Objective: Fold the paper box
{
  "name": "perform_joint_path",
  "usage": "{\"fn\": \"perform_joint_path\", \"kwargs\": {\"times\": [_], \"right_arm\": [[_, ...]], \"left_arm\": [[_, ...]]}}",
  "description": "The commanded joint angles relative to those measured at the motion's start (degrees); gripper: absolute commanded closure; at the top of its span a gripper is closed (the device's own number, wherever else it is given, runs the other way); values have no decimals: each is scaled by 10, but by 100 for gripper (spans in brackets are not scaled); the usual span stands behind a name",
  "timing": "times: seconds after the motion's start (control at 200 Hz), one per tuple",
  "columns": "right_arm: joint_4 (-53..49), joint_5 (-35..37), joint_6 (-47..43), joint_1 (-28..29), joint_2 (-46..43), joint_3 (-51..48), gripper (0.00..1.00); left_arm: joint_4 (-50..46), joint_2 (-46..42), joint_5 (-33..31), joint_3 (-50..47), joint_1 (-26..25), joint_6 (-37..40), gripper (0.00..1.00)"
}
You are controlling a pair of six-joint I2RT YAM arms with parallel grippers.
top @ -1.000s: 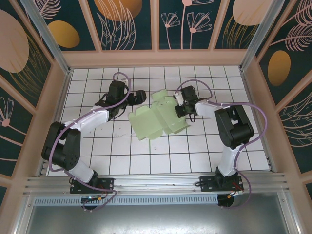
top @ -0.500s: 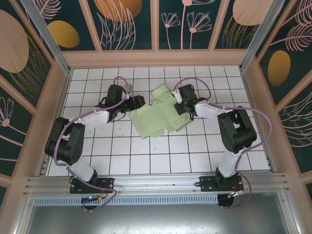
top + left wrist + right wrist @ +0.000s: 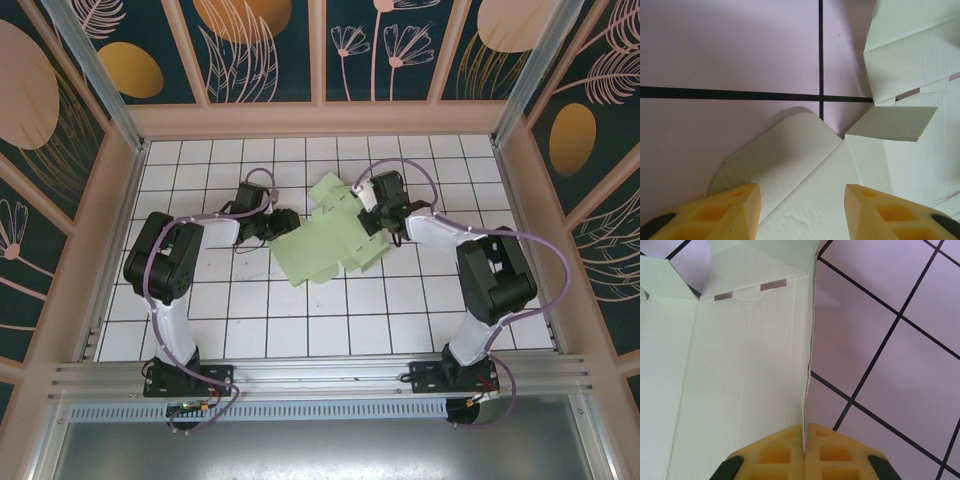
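The paper box [image 3: 322, 243], a pale mint-green creased cut-out with flaps, lies flat on the tiled floor in the middle of the top view. My left gripper [image 3: 276, 228] is at its left edge. In the left wrist view this gripper [image 3: 802, 212] is open, its yellow fingers [image 3: 735, 212] standing apart over a rounded flap of the card [image 3: 790, 155]. My right gripper [image 3: 376, 216] is at the box's far right side. In the right wrist view it [image 3: 804, 440] is shut on the thin upright edge of a card panel [image 3: 740, 370].
The white tiled floor [image 3: 300, 320] with black grid lines runs all round the card. Wooden-framed walls [image 3: 320, 118] close in the back and both sides. A metal rail [image 3: 320, 375] carrying the arm bases crosses the near edge.
My left arm has swung right and down until its gripper reached the card's left edge, and its jaws have narrowed. The right gripper has kept its grip and shifted slightly toward the back.
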Motion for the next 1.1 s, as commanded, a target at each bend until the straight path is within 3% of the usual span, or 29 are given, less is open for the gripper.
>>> {"fn": "perform_joint_path", "kwargs": {"times": [0.0, 0.115, 0.195, 0.325, 0.485, 0.606, 0.766, 0.921, 1.091], "right_arm": [[-1, -37, -38, 9, -24, -21, 100], [7, -1, -49, 18, -26, -22, 100], [22, 46, -58, 24, -29, -24, 100], [43, 115, -81, 38, -35, -23, 100], [67, 160, -104, 48, -49, -31, 100], [83, 170, -128, 61, -66, -43, 100], [118, 151, -180, 70, -98, -68, 100], [158, 245, -255, 97, -91, -79, 100], [227, 309, -309, 130, -68, -98, 100]], "left_arm": [[-32, 44, 1, -5, -1, -17, 53], [0, 23, 12, -22, -1, -17, 51], [29, -19, -8, -45, -1, -13, 33], [63, -71, -30, -60, 7, -20, 16], [119, -98, -16, -73, 32, -61, 9], [151, -119, -21, -74, 49, -47, 2], [128, -106, -34, -46, 85, 11, 1], [182, -114, -16, -64, 129, 9, 1], [195, -112, -23, -59, 137, 35, 1]]}}
